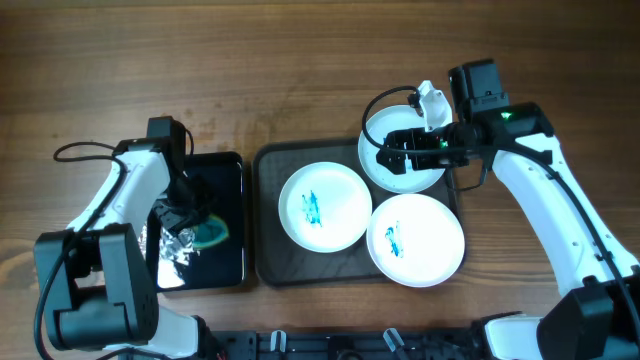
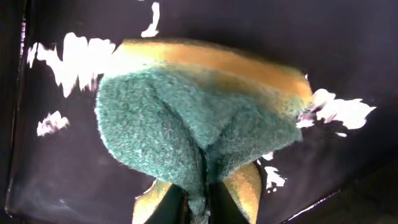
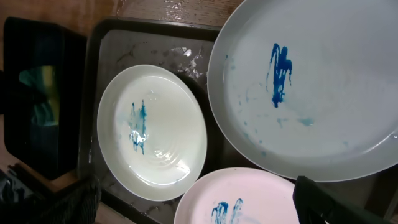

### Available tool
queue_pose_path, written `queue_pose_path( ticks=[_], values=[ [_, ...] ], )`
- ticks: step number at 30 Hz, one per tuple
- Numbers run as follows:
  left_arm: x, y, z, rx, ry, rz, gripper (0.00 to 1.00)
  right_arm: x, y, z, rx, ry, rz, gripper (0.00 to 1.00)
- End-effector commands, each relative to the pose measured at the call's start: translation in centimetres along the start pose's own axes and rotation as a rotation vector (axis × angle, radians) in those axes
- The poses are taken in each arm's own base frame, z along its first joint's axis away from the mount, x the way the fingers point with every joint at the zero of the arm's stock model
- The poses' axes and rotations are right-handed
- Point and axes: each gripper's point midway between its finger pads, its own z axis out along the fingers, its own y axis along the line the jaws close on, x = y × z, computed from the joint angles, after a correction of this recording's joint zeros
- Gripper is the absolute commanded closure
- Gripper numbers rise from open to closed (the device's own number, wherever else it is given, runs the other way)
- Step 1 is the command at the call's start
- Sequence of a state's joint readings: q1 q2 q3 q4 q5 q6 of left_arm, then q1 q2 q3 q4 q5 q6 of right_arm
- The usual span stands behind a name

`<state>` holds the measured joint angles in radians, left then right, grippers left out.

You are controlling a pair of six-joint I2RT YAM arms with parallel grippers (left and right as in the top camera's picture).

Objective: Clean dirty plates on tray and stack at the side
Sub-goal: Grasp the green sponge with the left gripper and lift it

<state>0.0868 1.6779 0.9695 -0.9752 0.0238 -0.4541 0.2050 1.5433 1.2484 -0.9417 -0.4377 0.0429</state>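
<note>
Three plates lie on the dark tray, each with a blue smear: a white plate at the left, another white plate at the front right, and a pale blue plate at the back right. My right gripper hovers open over the pale blue plate, nothing between its fingers. Both white plates also show from that wrist, one in the middle and one at the bottom edge. My left gripper is shut on a green and yellow sponge, pinching its green side.
The sponge sits over a smaller glossy black tray left of the big tray. Its wet surface shows white glints. A black cable loops above the pale blue plate. Bare wooden table surrounds both trays.
</note>
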Motion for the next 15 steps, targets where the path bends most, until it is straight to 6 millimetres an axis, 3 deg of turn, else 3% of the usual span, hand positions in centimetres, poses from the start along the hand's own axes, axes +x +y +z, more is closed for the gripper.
queue_pose_path(
  ticks=[1, 15],
  values=[
    [-0.2, 0.52, 0.42, -0.017, 0.003, -0.015, 0.96, -0.79, 0.64, -0.53, -0.021, -0.021, -0.028, 0.0],
    [-0.92, -0.05, 0.42, 0.008, -0.025, 0.024, 0.96, -0.81, 0.64, -0.53, -0.021, -0.021, -0.028, 0.0]
  ],
)
